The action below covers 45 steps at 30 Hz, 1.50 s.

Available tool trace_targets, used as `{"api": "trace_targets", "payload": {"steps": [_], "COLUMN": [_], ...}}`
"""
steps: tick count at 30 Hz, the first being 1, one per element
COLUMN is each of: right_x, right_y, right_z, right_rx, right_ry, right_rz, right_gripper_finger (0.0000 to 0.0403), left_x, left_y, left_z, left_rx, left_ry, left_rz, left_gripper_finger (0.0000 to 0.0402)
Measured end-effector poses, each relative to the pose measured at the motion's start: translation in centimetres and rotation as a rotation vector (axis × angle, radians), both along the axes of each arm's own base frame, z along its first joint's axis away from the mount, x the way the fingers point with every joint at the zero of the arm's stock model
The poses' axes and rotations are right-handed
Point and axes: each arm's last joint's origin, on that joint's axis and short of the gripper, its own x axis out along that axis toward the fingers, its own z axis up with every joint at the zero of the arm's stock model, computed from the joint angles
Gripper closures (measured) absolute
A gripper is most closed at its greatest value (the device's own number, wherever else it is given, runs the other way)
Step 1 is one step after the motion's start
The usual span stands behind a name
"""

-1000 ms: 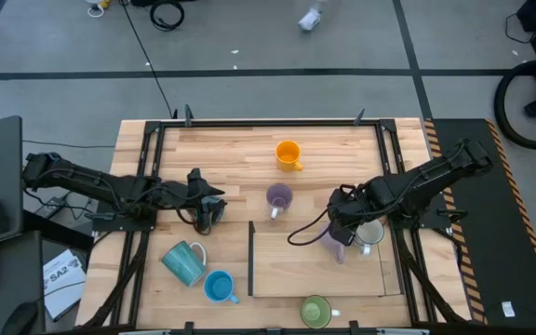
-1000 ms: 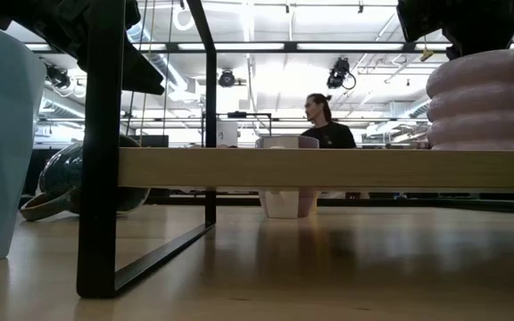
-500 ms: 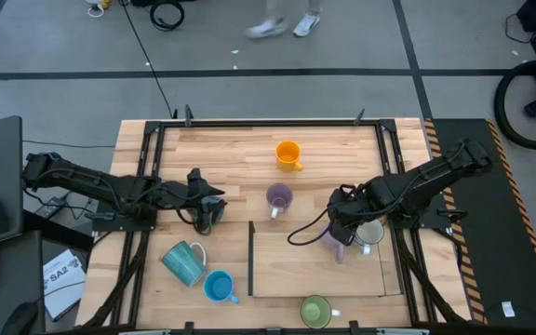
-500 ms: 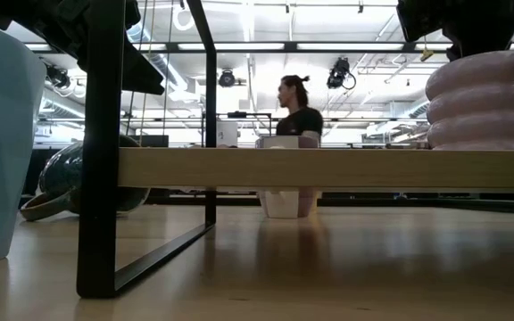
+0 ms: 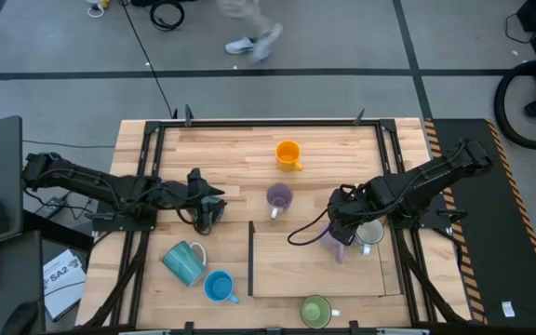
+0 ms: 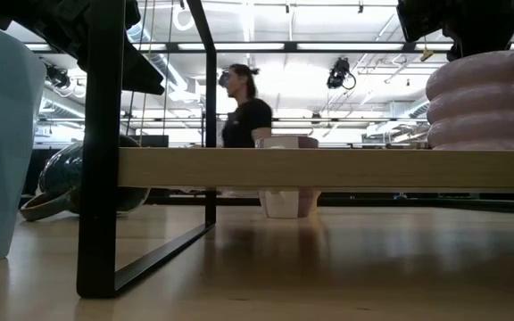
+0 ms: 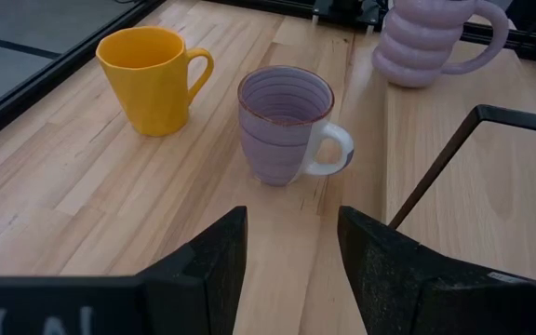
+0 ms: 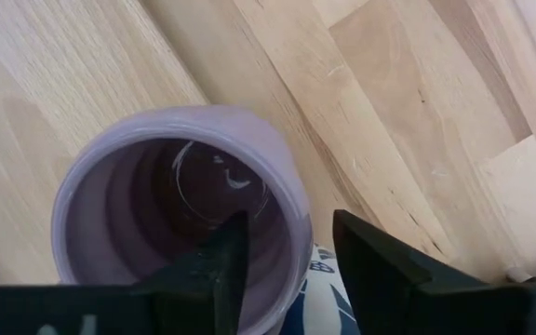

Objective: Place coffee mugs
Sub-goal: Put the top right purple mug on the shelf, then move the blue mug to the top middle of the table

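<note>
right gripper at the ribbed pale purple ceramic mug
its 2 fingers straddle the mug's rim, spread and not pinching; the mug stands on the raised wooden board beside a white mug. lifting off askew could snag the rim and tip it. left gripper waits, spread.

My two jointed arms are matte black, a black cable looping off the right arm; my wrist fingers are black wedge-shaped blocks.

Lab: framed wooden table, ceiling lights, taped concrete floor.
</note>
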Motion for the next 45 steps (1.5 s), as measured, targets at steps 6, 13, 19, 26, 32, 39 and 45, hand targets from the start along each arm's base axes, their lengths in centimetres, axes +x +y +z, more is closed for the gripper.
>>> {"api": "trace_targets", "payload": {"steps": [6, 13, 19, 26, 32, 39, 45], "right_x": [0.0, 0.0, 0.0, -0.1, -0.5, -1.5, -2.0], "right_y": [0.0, 0.0, 0.0, 0.0, -0.2, -0.6, -1.4], "right_z": [0.0, 0.0, 0.0, 0.1, 1.5, 3.4, 4.2], "right_rx": [0.000, -0.001, -0.002, 0.000, 0.019, 0.017, -0.090], "right_ry": [0.000, 0.001, 0.001, -0.005, -0.057, -0.146, -0.215], "right_rz": [0.001, 0.007, 0.010, 0.009, 0.010, 0.041, 0.076], "right_gripper_finger": [0.0228, 0.0224, 0.0224, 0.0224, 0.0224, 0.0224, 0.0224], "left_x": [0.0, 0.0, 0.0, 0.0, 0.0, 0.3, 0.7], "left_y": [0.0, 0.0, 0.0, 0.0, 0.0, -0.1, -0.1], "left_z": [0.0, 0.0, 0.0, 0.0, 0.0, 0.6, 3.3], "left_rx": [0.000, 0.000, 0.000, 0.000, 0.000, -0.075, -0.087], "left_ry": [0.000, 0.000, 0.000, 0.000, 0.000, -0.082, -0.144], "left_rz": [0.000, 0.000, 0.000, 0.000, 0.000, 0.028, 0.027], "left_gripper_finger": [0.0225, 0.0225, 0.0225, 0.0225, 0.0225, 0.0225, 0.0225]}}
